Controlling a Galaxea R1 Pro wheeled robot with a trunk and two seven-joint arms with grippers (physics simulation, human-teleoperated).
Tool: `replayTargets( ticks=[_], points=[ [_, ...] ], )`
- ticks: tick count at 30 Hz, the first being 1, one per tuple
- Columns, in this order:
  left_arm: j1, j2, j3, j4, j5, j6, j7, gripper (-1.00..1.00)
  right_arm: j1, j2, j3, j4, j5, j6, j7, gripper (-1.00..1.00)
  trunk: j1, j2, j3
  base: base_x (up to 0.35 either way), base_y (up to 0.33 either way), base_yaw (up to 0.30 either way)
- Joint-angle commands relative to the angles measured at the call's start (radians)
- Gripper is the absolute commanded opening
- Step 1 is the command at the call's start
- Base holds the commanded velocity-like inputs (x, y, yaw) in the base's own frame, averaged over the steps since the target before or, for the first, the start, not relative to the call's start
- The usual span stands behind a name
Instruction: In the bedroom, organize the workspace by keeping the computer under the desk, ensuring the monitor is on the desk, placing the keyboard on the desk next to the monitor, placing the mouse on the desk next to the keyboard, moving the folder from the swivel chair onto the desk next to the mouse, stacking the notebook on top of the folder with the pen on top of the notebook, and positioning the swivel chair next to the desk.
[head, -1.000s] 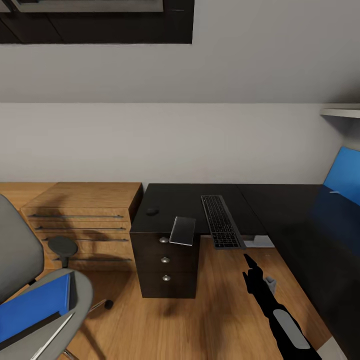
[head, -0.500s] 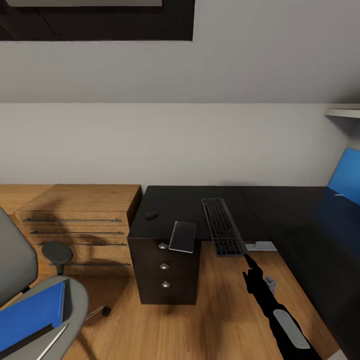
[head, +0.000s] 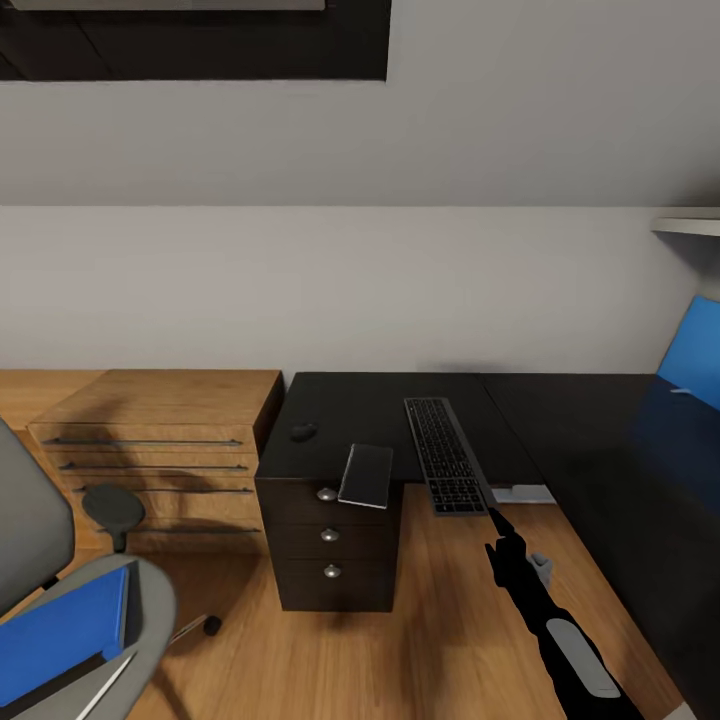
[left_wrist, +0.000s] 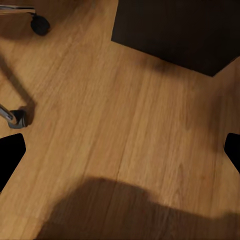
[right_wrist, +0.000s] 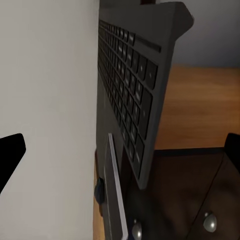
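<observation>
A black desk (head: 350, 400) holds a keyboard (head: 444, 455), mouse (head: 303, 431) and notebook (head: 366, 475), the blue folder (head: 60, 630) lies on the swivel chair (head: 30, 530), and both grippers' jaws stand wide, holding nothing.

View: the head camera moves a little forward, so the whole scene spreads outward.
Swivel chair (head: 60, 590): sits lower and further left in view, less of its seat showing.
Folder (head: 62, 630): more cut off at the edge.
Notebook (head: 366, 475): shifts slightly with the desk (head: 350, 405); a real move cannot be told.
</observation>
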Motion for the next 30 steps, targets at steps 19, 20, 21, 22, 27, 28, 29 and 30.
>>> replayTargets(
  ticks=[19, 20, 21, 22, 27, 28, 29, 30],
  points=[
    [-0.001, 0.001, -0.006, 0.001, 0.012, -0.005, 0.002, 1.00, -0.001, -0.001, -0.002, 0.001, -0.010, 0.010, 0.002, 1.00, 0.000, 0.000, -0.001, 0.069, 0.060, 0.000],
    [-0.001, 0.001, -0.006, 0.001, 0.012, -0.005, 0.002, 1.00, -0.001, -0.001, -0.002, 0.001, -0.010, 0.010, 0.002, 1.00, 0.000, 0.000, -0.001, 0.004, 0.004, 0.000],
    [-0.001, 0.001, -0.006, 0.001, 0.012, -0.005, 0.002, 1.00, -0.001, -0.001, -0.002, 0.001, -0.010, 0.010, 0.002, 1.00, 0.000, 0.000, -0.001, 0.003, 0.003, 0.000],
    [-0.001, 0.001, -0.006, 0.001, 0.012, -0.005, 0.002, 1.00, -0.001, -0.001, -0.003, 0.001, -0.010, 0.010, 0.002, 1.00, 0.000, 0.000, -0.001, 0.003, 0.002, 0.000],
    [-0.001, 0.001, -0.006, 0.001, 0.012, -0.005, 0.002, 1.00, -0.001, -0.001, -0.003, 0.001, -0.010, 0.010, 0.002, 1.00, 0.000, 0.000, -0.001, 0.001, 0.001, 0.000],
    [-0.001, 0.001, -0.006, 0.001, 0.012, -0.005, 0.002, 1.00, -0.001, -0.001, -0.003, 0.001, -0.010, 0.010, 0.002, 1.00, 0.004, -0.007, -0.004, 0.000, 0.000, 0.000],
    [-0.001, 0.001, -0.006, 0.001, 0.012, -0.005, 0.002, 1.00, -0.001, -0.001, -0.004, 0.001, -0.009, 0.010, 0.002, 1.00, 0.008, -0.014, -0.007, 0.000, 0.000, 0.000],
    [-0.001, 0.001, -0.006, 0.001, 0.012, -0.005, 0.002, 1.00, -0.001, -0.001, -0.004, 0.001, -0.009, 0.010, 0.002, 1.00, 0.012, -0.021, -0.010, 0.000, 0.000, 0.000]
  ],
)
